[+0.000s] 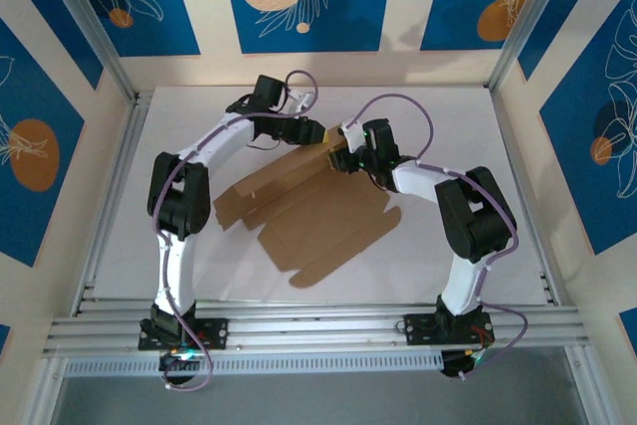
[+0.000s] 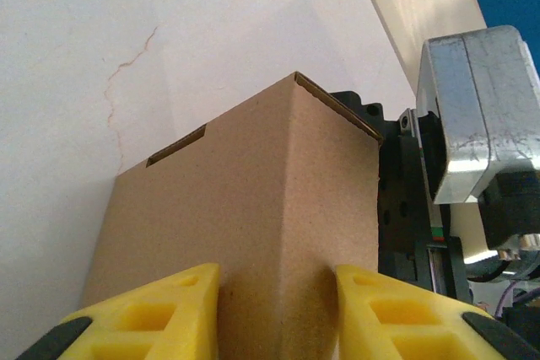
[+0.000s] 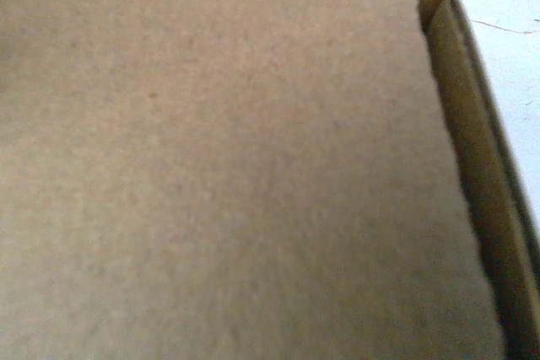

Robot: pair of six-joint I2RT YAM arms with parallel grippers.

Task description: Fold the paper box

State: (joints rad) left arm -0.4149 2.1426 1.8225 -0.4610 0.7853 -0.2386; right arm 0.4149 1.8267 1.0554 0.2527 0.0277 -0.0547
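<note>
The paper box point(image 1: 318, 221) is a brown die-cut cardboard sheet, mostly flat on the white table, with its far end raised. Both grippers meet at that far end. My left gripper point(image 1: 320, 133) comes from the left. In the left wrist view its yellow fingers point(image 2: 181, 309) straddle a creased corner of the upright paper box point(image 2: 245, 208), still part open around it. My right gripper point(image 1: 346, 154) is against the same raised part from the right. In the right wrist view a cardboard panel of the paper box point(image 3: 228, 166) hides its fingers.
The right arm's metal wrist housing point(image 2: 477, 115) stands just behind the raised cardboard. Aluminium rails point(image 1: 109, 206) border the white table point(image 1: 448, 126), with patterned blue walls beyond. Open table surface lies to the left and right of the sheet.
</note>
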